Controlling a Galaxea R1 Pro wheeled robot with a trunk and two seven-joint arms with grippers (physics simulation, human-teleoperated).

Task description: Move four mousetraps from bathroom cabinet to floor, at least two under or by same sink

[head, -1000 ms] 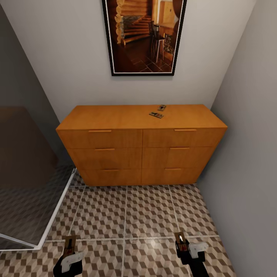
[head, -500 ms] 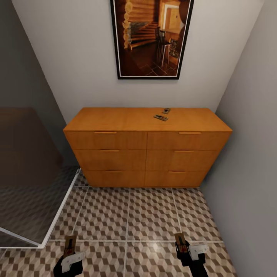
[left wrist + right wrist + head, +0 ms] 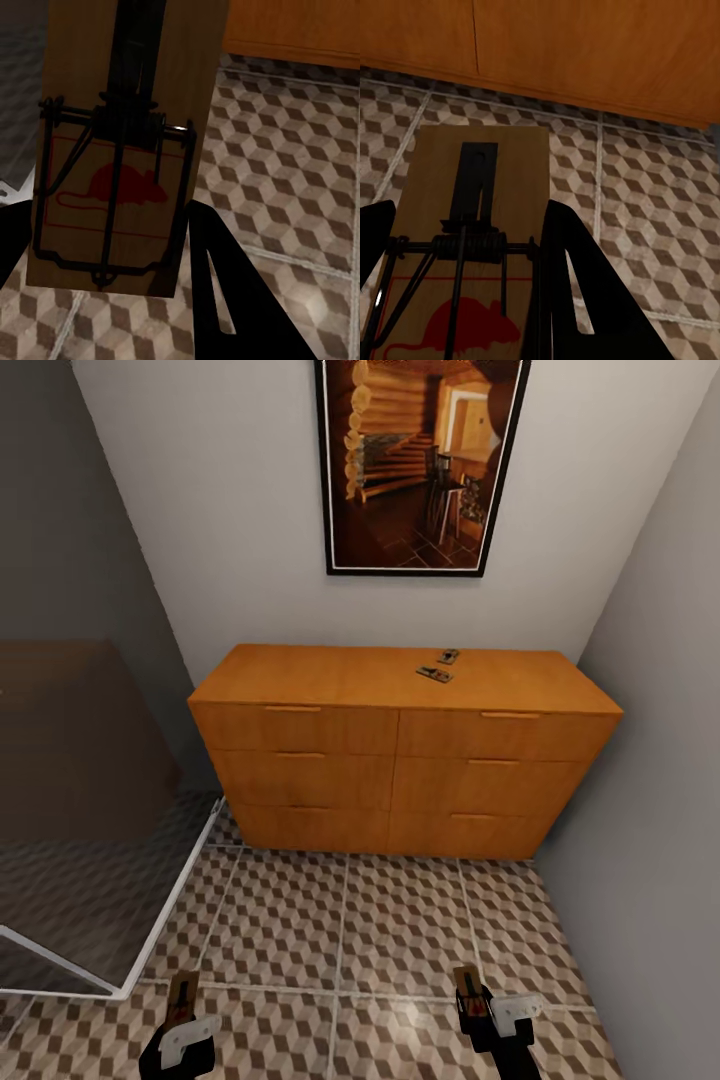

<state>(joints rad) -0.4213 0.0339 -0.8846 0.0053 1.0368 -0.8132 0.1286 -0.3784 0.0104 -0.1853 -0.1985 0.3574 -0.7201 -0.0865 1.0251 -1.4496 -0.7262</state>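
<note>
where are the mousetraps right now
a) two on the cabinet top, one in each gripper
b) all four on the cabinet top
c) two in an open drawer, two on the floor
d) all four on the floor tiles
a: two mousetraps lie on top of the cabinet, the left gripper holds one, and the right gripper holds another above the bathroom floor.

No words, numbers or brand names can be read anywhere. The only printed sign is a red mouse silhouette inside a thin red outline on each held mousetrap: one on the board in the left wrist view [image 3: 112, 150], one on the board in the right wrist view [image 3: 472, 300].
</note>
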